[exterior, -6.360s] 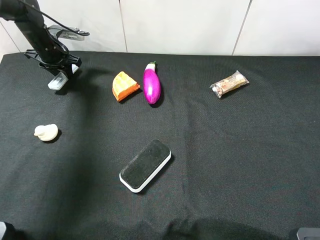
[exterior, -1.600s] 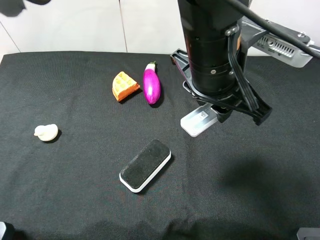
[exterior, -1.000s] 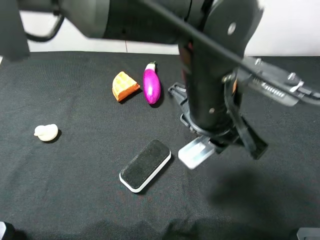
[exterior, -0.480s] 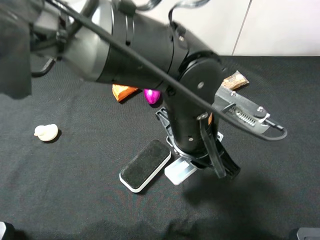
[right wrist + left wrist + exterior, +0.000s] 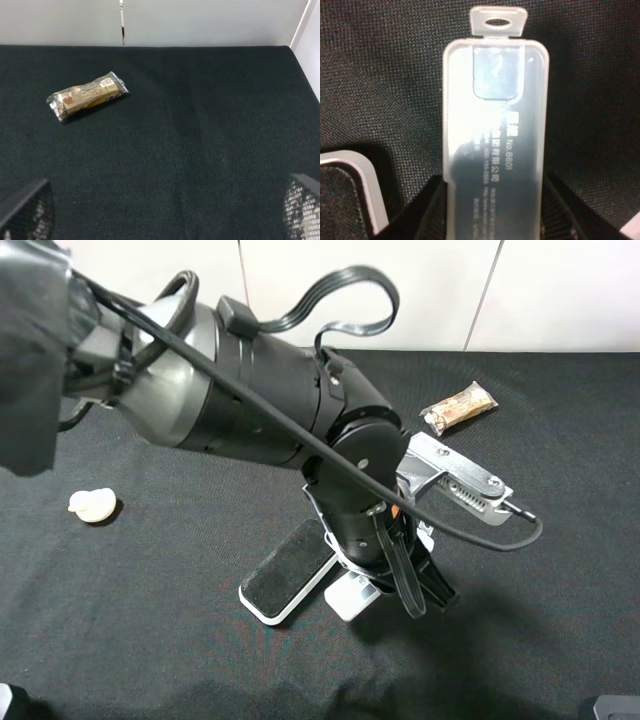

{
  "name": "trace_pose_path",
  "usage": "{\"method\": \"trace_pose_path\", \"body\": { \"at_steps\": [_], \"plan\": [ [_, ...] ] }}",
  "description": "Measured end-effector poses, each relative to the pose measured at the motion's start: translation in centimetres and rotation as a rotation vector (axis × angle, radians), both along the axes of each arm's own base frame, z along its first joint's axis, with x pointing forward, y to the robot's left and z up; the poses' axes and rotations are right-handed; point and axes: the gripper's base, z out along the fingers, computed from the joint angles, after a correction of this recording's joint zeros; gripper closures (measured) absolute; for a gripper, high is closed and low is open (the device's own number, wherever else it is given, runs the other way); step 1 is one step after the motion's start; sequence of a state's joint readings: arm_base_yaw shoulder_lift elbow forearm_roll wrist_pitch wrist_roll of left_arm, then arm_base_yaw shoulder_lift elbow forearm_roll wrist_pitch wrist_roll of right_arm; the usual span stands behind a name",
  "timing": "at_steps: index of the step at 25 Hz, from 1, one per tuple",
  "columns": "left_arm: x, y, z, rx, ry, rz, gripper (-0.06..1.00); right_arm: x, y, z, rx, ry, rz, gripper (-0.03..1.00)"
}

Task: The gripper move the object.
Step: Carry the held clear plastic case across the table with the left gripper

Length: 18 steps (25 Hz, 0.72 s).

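My left gripper (image 5: 385, 578), a black claw on a thick black arm reaching across the middle, is shut on the object, a slim pale-blue translucent case (image 5: 349, 597). It holds the case low over the black cloth, just right of the black-topped white eraser block (image 5: 289, 571). I cannot tell whether the case touches the cloth. In the left wrist view the case (image 5: 495, 135) sticks out from between the fingers (image 5: 432, 212), hang tab at its far end, and the eraser's corner (image 5: 350, 192) lies beside it. My right gripper (image 5: 162, 220) is open and empty.
A small white duck (image 5: 92, 504) sits at the left. A wrapped snack packet (image 5: 458, 407) lies at the back right and also shows in the right wrist view (image 5: 87, 96). The left arm hides the middle back of the table. A white wall runs behind.
My left arm has carried the case from the far back left across the table, then forward and down, so it is now low beside the eraser's right end. The eraser has not moved.
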State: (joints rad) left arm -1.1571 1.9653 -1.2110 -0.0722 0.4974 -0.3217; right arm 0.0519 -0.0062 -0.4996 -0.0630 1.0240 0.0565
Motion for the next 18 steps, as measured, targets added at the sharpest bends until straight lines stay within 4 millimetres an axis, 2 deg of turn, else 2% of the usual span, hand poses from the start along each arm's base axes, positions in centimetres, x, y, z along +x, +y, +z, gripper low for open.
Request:
{"method": "trace_pose_path", "body": {
  "at_steps": [6, 11, 18],
  "plan": [
    [0.0, 0.1, -0.8, -0.025, -0.005, 0.029, 0.48, 0.0, 0.0, 0.0, 0.000, 0.000, 0.000, 0.27],
    [0.0, -0.1, -2.5, 0.001, 0.020, 0.047, 0.48, 0.0, 0.0, 0.0, 0.000, 0.000, 0.000, 0.27],
    [-0.1, 0.0, -3.0, 0.022, 0.038, 0.056, 0.48, 0.0, 0.0, 0.0, 0.000, 0.000, 0.000, 0.27]
  ]
}}
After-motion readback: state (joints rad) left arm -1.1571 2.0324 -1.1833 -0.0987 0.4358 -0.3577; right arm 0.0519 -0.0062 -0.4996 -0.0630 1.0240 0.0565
